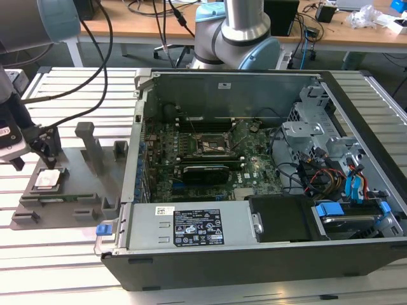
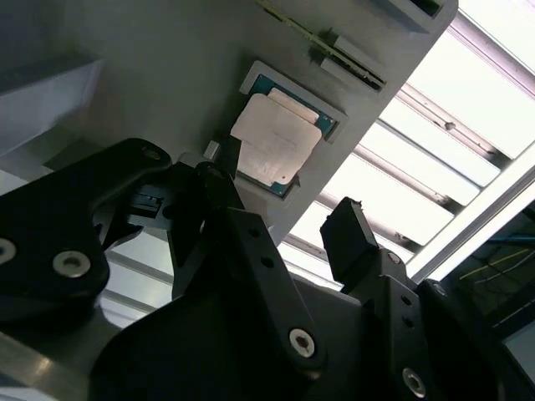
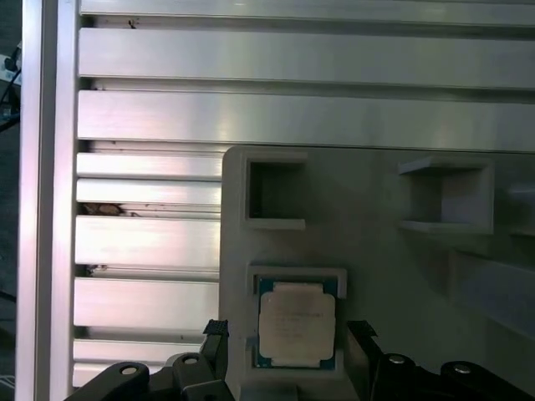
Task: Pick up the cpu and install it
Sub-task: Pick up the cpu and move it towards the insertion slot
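Note:
The cpu [image 1: 49, 180] is a small square chip with a silvery top. It lies flat in a recess of the grey tray [image 1: 82, 187] at the exterior view's left. My gripper [image 1: 35, 155] hangs just over it, open. In both wrist views the cpu [image 3: 294, 324] [image 2: 276, 140] shows between the two black fingertips [image 3: 216, 332], which stand apart on either side without closing on it. The black socket frame [image 1: 212, 145] sits on the motherboard inside the open computer case [image 1: 254, 254].
Upright grey posts [image 1: 89, 143] rise from the tray close to the gripper's right in the exterior view. The case's left wall [image 1: 137, 152] stands between the tray and the motherboard. Cables and drive cages [image 1: 331, 165] crowd the case's right side. The table is slatted aluminium [image 3: 251, 117].

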`<state>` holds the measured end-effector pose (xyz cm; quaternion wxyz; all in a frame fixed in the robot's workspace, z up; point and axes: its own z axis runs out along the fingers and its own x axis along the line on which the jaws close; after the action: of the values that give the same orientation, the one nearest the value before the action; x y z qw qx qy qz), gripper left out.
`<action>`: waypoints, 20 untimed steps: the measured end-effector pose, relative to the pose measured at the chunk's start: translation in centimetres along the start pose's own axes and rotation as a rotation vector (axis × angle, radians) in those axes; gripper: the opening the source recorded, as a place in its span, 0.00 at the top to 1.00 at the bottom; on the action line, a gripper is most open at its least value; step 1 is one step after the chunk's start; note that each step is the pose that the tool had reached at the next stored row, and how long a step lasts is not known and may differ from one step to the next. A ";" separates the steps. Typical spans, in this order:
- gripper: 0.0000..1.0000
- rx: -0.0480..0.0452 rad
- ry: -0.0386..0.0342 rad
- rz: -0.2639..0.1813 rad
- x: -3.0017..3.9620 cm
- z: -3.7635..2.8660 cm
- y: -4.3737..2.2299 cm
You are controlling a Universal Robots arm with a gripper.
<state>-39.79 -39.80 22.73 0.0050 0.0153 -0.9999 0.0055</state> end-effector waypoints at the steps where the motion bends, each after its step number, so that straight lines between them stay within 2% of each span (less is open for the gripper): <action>1: 0.34 0.0000 0.0000 0.000 0.00 0.06 0.00; 20: 0.34 0.0000 -0.0001 0.000 -0.01 1.28 0.01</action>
<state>-39.79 -39.80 21.45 0.0050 0.0154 -0.9999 0.0055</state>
